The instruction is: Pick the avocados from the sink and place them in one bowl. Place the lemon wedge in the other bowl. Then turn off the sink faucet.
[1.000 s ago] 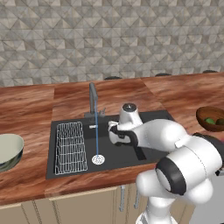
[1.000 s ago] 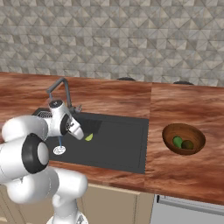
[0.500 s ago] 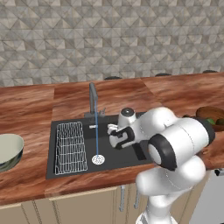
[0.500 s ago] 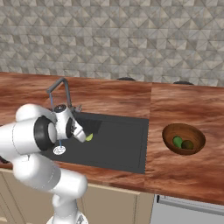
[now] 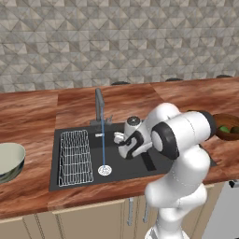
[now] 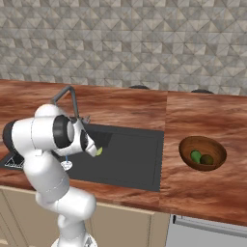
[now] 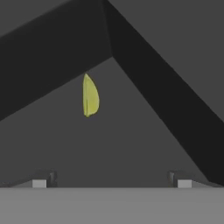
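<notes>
While pincer (image 7: 111, 181) gapes, lemon wedge (image 7: 90, 95) ahead, slightly left, apart

The white arm folds at frame center, its gripper (image 7: 111, 181) pointing down, jaws spread wide and empty.

Pale bowl (image 5: 10, 160) cut off at edge

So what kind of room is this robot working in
A rendered kitchen, by the look of it: a dark grey single-basin sink set into a reddish wooden countertop, a tall slim grey faucet running water, and a grey tiled backsplash.
</notes>
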Controlling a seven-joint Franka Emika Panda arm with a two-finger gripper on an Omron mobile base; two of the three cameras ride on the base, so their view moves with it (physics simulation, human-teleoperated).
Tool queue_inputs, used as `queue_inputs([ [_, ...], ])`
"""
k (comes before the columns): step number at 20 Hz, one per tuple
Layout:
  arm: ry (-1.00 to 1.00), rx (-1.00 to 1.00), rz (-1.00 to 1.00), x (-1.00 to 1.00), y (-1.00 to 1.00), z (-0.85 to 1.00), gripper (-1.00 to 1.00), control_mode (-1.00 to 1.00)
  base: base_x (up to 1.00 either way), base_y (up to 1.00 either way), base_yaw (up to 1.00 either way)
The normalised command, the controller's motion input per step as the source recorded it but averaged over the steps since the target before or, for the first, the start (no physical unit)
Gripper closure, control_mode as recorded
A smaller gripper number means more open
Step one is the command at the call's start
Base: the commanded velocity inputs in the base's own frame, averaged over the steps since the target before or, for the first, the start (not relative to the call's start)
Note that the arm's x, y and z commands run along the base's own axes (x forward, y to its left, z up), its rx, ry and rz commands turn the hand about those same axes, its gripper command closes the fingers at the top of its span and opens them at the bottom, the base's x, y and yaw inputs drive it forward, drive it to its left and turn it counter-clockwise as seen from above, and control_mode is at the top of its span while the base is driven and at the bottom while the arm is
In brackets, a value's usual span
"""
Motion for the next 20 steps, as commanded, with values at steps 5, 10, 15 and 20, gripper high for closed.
queue_inputs([
  [5, 0.00, 0.00, -0.09, 0.27, 0.00, -0.21, -1.00, -1.00, 0.00, 0.00, 0.00],
  [10, 0.00, 0.00, -0.08, 0.32, 0.00, -0.23, -1.00, -1.00, 0.00, 0.00, 0.00],
  [15, 0.00, 0.00, -0.07, 0.30, 0.00, -0.30, -1.00, -1.00, 0.00, 0.00, 0.00],
  [20, 0.00, 0.00, -0.04, 0.29, 0.00, -0.39, -1.00, -1.00, 0.00, 0.00, 0.00],
])
